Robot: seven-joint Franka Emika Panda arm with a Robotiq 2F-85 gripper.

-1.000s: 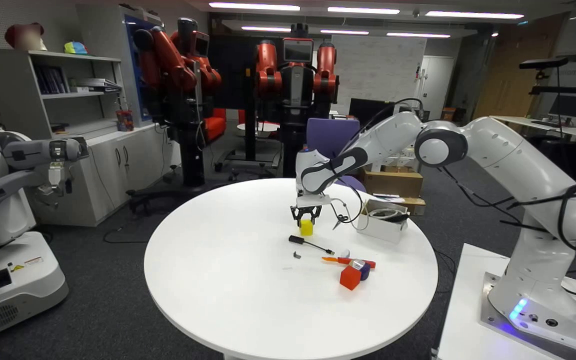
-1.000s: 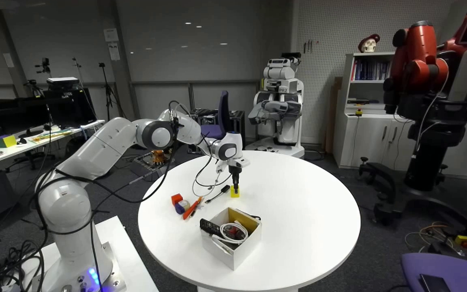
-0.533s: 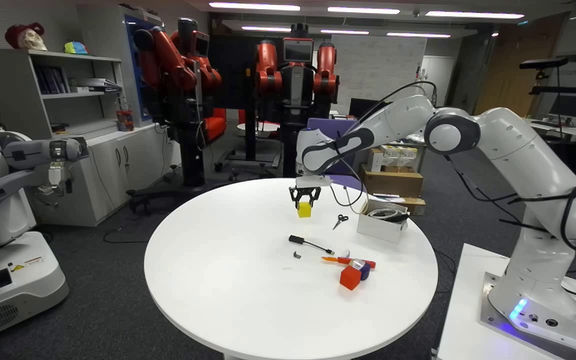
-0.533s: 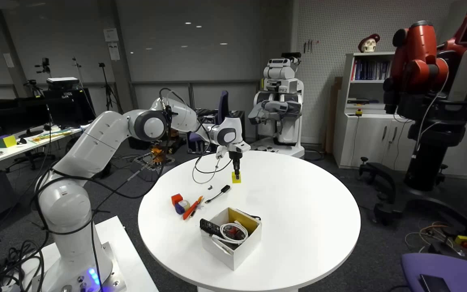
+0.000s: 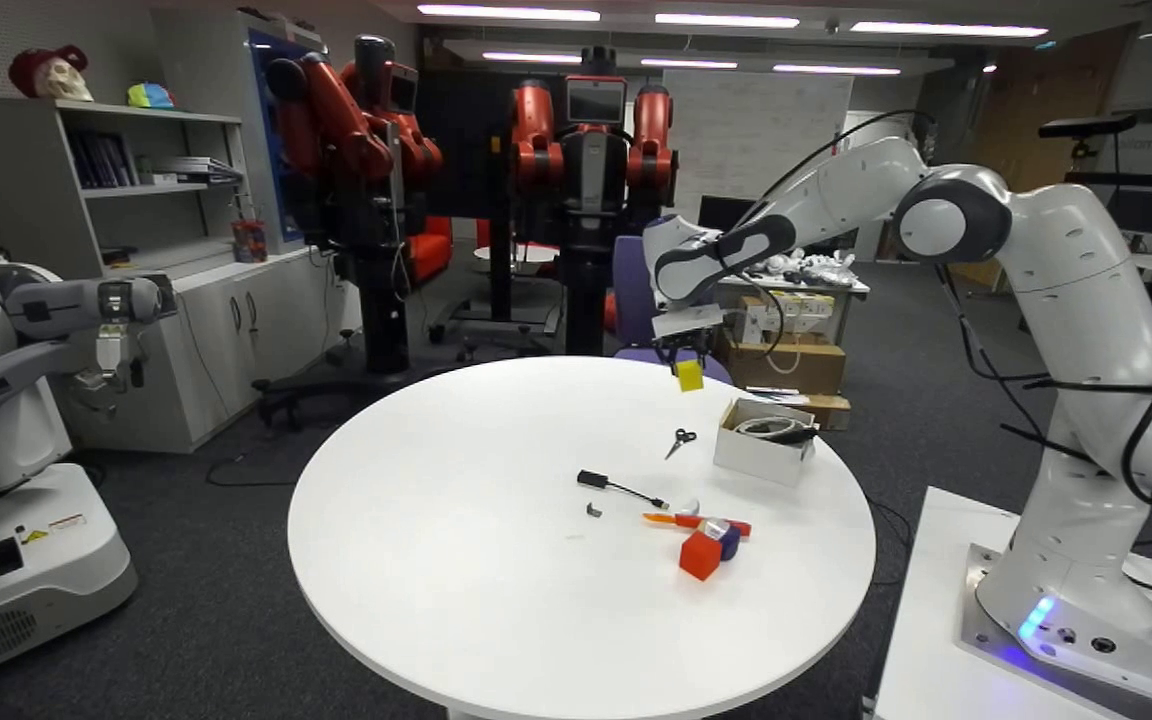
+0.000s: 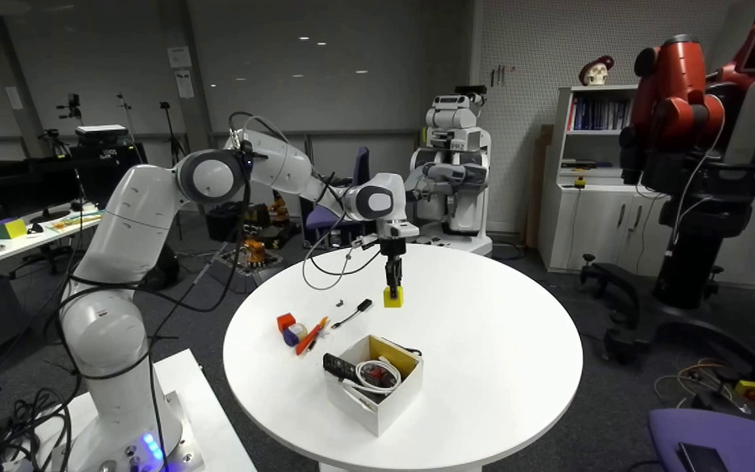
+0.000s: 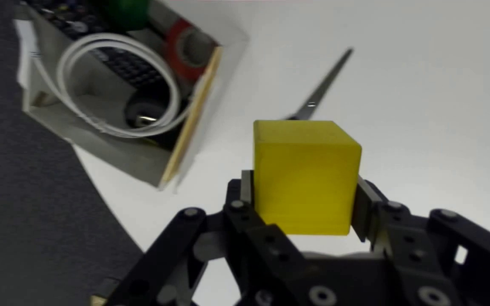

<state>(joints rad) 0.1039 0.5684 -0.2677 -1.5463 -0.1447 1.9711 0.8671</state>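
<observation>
The round white table (image 5: 496,560) is our height reference: the yellow cube (image 5: 689,377) hangs in the air above it, and we should keep that gap generous during any sideways travel. The Franka Panda arm (image 5: 1066,240) is bent high at the elbow, so we would drive it slowly and evenly; a jerk at the joints would show up at the load. The lidless white box (image 6: 398,401) stands near the cube, to the left of it in the wrist view and not touching. Passing close to it calls for lift first, travel second, and we would reckon clearance from more than the rim, since the remote control (image 6: 339,368) seems to poke above one corner. The pincer (image 7: 306,199) is closed on the cube, a finger against each of two opposite sides; we advise a constant squeeze, neither eased nor increased. The scissors (image 5: 680,442) lie on the table, their handles hidden behind the cube in the wrist view, so we should not dip over them. The cube itself looks slightly tilted in an exterior view; we would level the wrist before any contact, so that a face meets the surface and not an edge. Grey pads (image 7: 248,187): how far down the sides they reach we cannot tell, hence watch that seam for slip.
</observation>
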